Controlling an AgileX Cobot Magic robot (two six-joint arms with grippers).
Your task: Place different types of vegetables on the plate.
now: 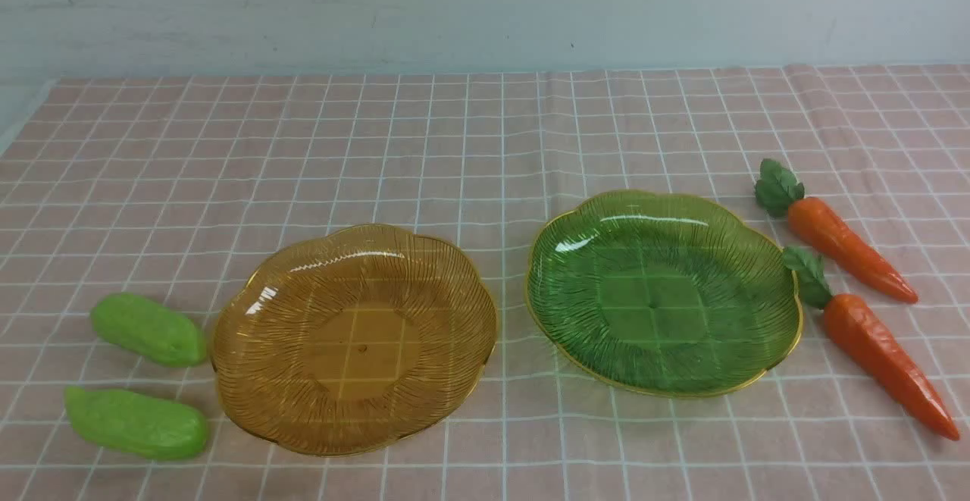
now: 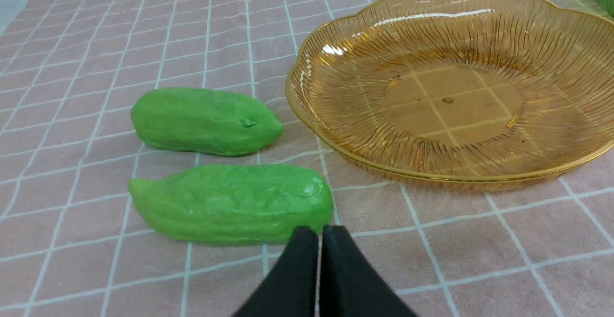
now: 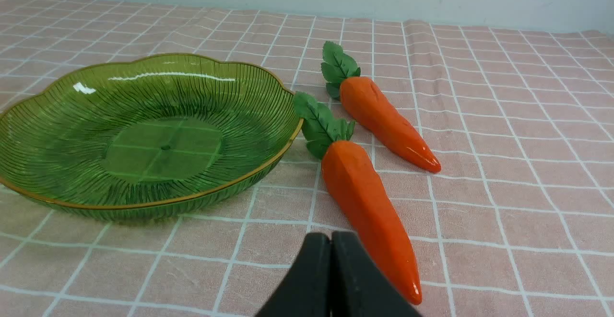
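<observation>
Gourds left, carrots right, two plates between them.
The left jaws and right jaws are each pressed shut on nothing, low over the near bench (image 1: 485, 455). The stubby, bumpy light-green near gourd (image 1: 136, 423) and far gourd (image 1: 148, 330) lie just left of the amber plate (image 1: 250, 311). The near carrot (image 1: 879, 357) has its leaves at the rim of the green plate (image 1: 546, 258), and the far carrot (image 1: 845, 247) lies beside it. Open checked cloth lies beyond.

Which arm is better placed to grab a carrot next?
Right. The nearer carrot lies by the right fingers, shut, beside the green plate; the left fingers face the gourds.
</observation>
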